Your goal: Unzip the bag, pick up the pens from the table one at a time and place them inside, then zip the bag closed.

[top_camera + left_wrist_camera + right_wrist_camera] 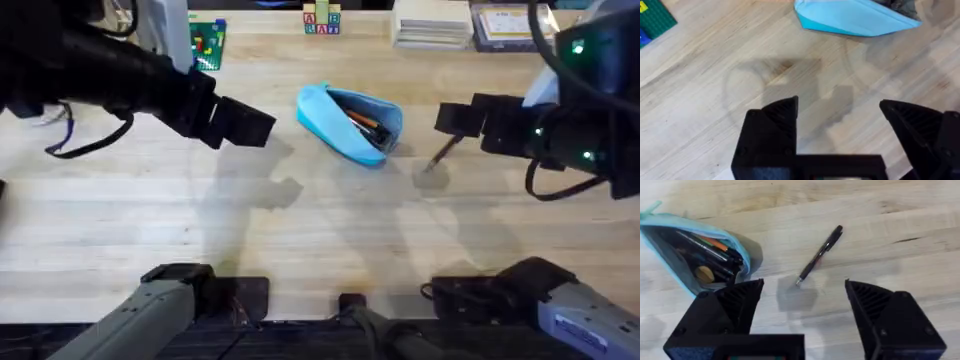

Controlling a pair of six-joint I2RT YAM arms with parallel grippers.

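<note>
The light blue bag lies open on the table at centre back, with several pens inside it. One black pen lies loose on the wood just right of the bag, also clear in the right wrist view. My right gripper hovers above that pen, open, fingers spread with nothing between them. My left gripper hangs open to the left of the bag, empty.
A green building plate with bricks sits at back left. Letter blocks stand at back centre. Stacked books and a box line the back right. Bare wood spreads across the front half of the table.
</note>
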